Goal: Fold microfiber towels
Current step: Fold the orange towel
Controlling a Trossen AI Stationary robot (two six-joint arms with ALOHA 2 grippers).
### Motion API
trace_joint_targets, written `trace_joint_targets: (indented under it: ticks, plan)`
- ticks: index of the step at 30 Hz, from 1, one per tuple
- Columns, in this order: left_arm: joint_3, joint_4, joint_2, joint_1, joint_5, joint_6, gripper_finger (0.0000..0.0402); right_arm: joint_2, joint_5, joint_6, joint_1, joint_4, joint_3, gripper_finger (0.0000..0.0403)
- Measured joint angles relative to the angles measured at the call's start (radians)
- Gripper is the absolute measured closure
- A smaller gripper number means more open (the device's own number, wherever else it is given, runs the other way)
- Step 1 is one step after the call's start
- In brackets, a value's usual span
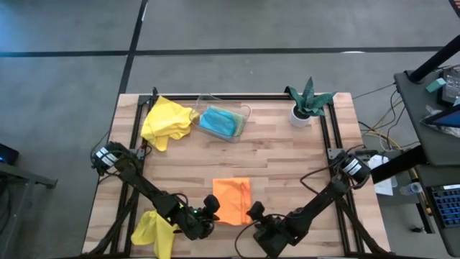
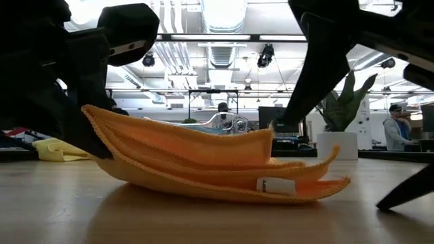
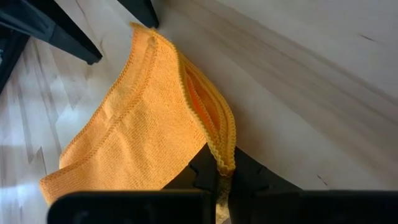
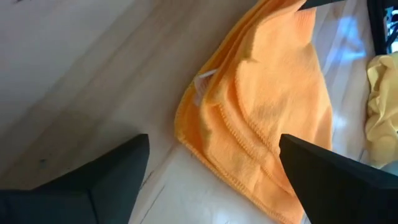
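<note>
Pinching the near-left corner of the orange towel (image 1: pixel 231 201), the left end effector (image 1: pixel 210 210) sat at about 6 o'clock on the desk (image 1: pixel 280 158), its fingers together on the cloth's stitched edge, as the left wrist view showed the hem running down between them (image 3: pixel 219 163). In the low view that corner was lifted off the wood while the remainder of the orange towel (image 2: pixel 210 166) lay folded in several layers, a small white tag showing at its lower edge.

At the towel's right side, toward 5 o'clock, the right end effector (image 1: pixel 256 214) stood with its fingers spread wide apart and nothing between them; in the right wrist view the two dark fingers (image 4: pixel 106 177) framed the folded orange towel (image 4: pixel 273 118) without touching it.

Farther out, a crumpled yellow towel (image 1: pixel 152 229) lay at about 7 o'clock, beside the left arm. A second yellow towel (image 1: pixel 167 121) was heaped at about 11 o'clock. Just right of it, near 12 o'clock, the clear plastic tray (image 1: pixel 243 110) held the turquoise blue towel (image 1: pixel 220 122), with a greenish cloth seemingly beneath it. At about 1 o'clock a small green plant in a white pot (image 1: pixel 306 103) stood on the desk's far right corner.
</note>
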Motion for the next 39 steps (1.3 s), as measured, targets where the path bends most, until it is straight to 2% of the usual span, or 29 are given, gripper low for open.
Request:
trace_joint_targets:
  ticks: [8,22,25,32,39]
  plan:
    - [0.008,0.026,0.0,0.008,0.006,0.0,0.0401,0.002,0.018,-0.073,-0.028,0.092,-0.003,0.0068]
    - [0.005,0.025,0.0,0.011,0.03,0.0,0.0402,0.005,0.023,-0.071,-0.043,0.125,-0.004,0.0084]
    - [-0.001,0.024,0.0,0.012,0.034,-0.001,0.0401,0.005,0.017,-0.07,-0.043,0.129,-0.004,0.0117]
    - [-0.008,0.024,0.0,0.023,0.068,-0.024,0.0401,0.007,-0.005,-0.07,-0.043,0.142,-0.005,0.0241]
    - [-0.008,0.024,0.0,0.024,0.07,-0.026,0.0401,0.008,-0.025,-0.071,-0.045,0.158,-0.005,0.0345]
